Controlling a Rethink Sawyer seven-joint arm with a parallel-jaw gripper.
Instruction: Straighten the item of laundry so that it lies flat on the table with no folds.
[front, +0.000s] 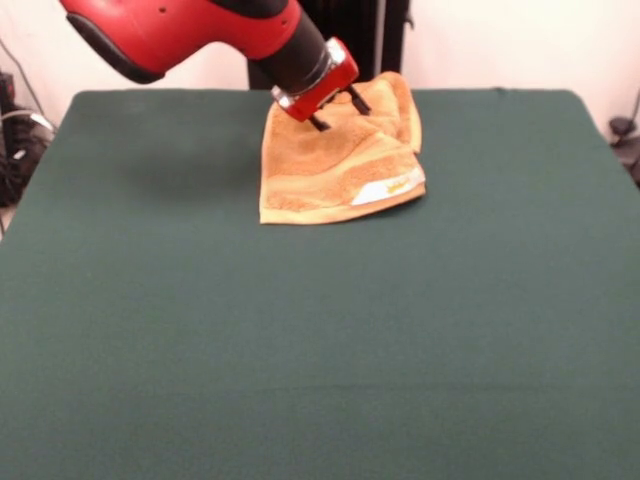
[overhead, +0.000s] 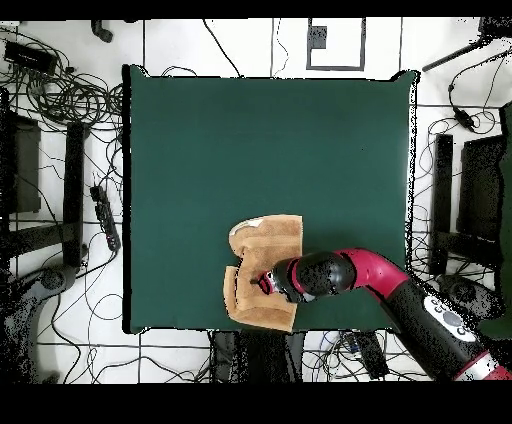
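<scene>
The orange-tan towel (front: 330, 180) lies folded and rumpled on the green table (front: 300, 350), close to the edge on the robot's side. Its white label (front: 390, 187) shows at the near right corner. One part is doubled over the rest, with a raised bunch at the far right. My gripper (front: 340, 112) is down on the towel's far part, its two dark fingers spread apart, open. In the overhead view the towel (overhead: 275, 240) sits at the table's (overhead: 270, 140) bottom middle, with the gripper (overhead: 256, 282) over its lower half and the arm coming in from the lower right.
The black pedestal (front: 370, 30) stands just behind the towel. Cables and stands (overhead: 70, 200) crowd the floor around the table. The table edge (overhead: 260, 330) runs just below the towel in the overhead view.
</scene>
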